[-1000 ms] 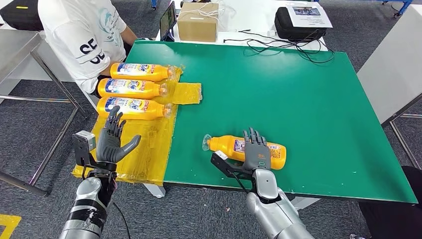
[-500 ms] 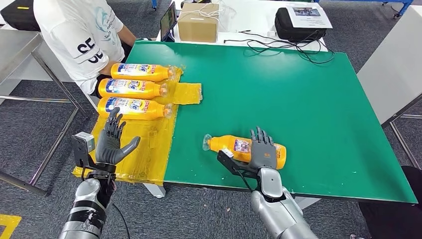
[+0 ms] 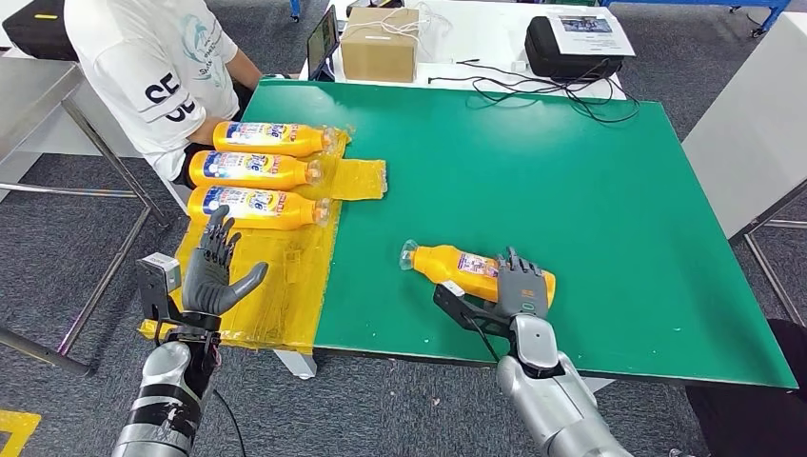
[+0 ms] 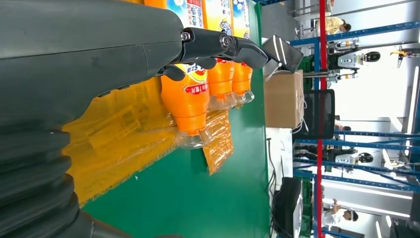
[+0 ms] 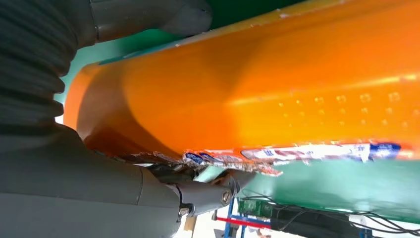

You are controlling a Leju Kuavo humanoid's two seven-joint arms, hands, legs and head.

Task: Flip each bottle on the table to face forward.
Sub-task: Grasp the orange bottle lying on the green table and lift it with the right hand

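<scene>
The green desk (image 3: pixel 571 190) carries a yellow plastic sheet (image 3: pixel 285 276) along its left edge, with three orange bottles (image 3: pixel 252 169) lying side by side on it, caps toward the desk centre. A fourth orange bottle (image 3: pixel 466 269) lies on its side near the front edge, gripped at its base end by the right hand (image 3: pixel 522 293). The left hand (image 3: pixel 214 271) hovers over the sheet, fingers (image 3: pixel 219 243) spread and holding nothing.

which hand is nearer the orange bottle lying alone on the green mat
Right. The right hand grips the base end of the lone orange plastic bottle; the left hand hovers open over the yellow plastic sheet, well apart.
</scene>
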